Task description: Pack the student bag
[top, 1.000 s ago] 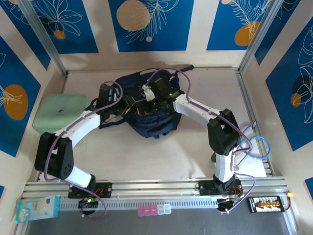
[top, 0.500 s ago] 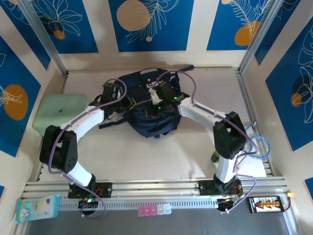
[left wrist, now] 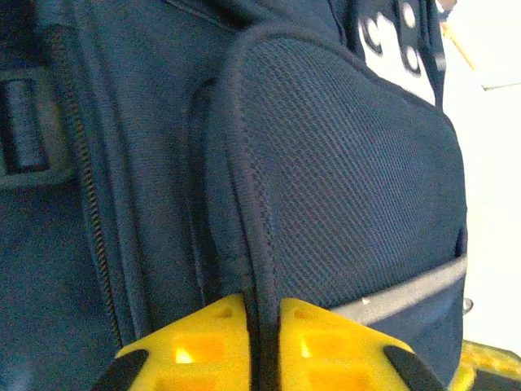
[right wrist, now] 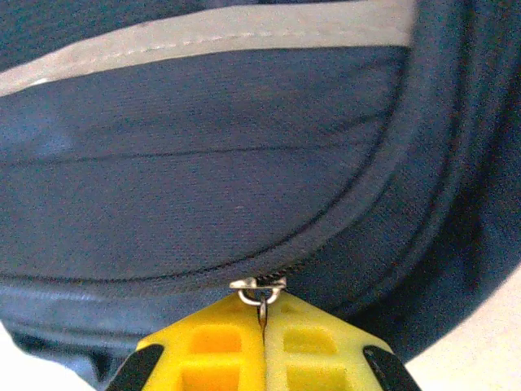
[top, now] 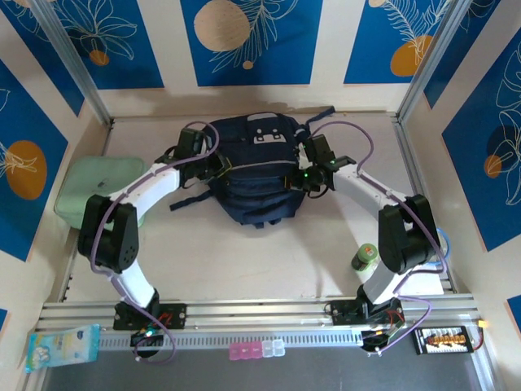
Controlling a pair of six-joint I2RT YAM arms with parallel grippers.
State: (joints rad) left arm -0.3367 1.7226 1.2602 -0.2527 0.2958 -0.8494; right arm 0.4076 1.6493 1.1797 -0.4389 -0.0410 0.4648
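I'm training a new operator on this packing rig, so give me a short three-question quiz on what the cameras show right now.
1. True or false: the left gripper hangs open, clear of the student bag.
2. The right gripper is pinching: A a pen, B the bag's metal zipper pull, C a book.
3. Short answer: what lies at the table's left side, beside the left arm?

Key: 1 false, it is shut on the piping of the bag's front panel. 2 B. 3 the mint-green case.
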